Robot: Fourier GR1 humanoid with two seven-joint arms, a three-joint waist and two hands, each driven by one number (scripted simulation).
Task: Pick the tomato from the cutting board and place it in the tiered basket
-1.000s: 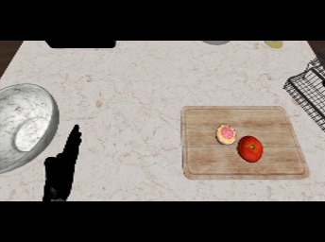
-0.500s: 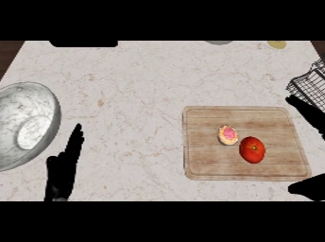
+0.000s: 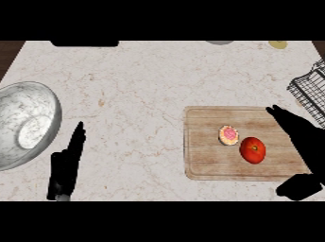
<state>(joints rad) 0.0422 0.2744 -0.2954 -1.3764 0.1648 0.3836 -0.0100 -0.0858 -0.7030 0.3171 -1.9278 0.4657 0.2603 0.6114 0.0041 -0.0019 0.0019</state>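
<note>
Shows tomato untouched on cutting board, just beside right hand, fingers straight, clamped on nothing; crops tiered basket at right edge; finds left hand resting open, fingers up, lower left.

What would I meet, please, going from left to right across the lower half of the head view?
Marbled bowl → left hand → pink-topped pastry → tomato → right hand.

Pink-topped thing — perhaps a frosted pastry
</note>
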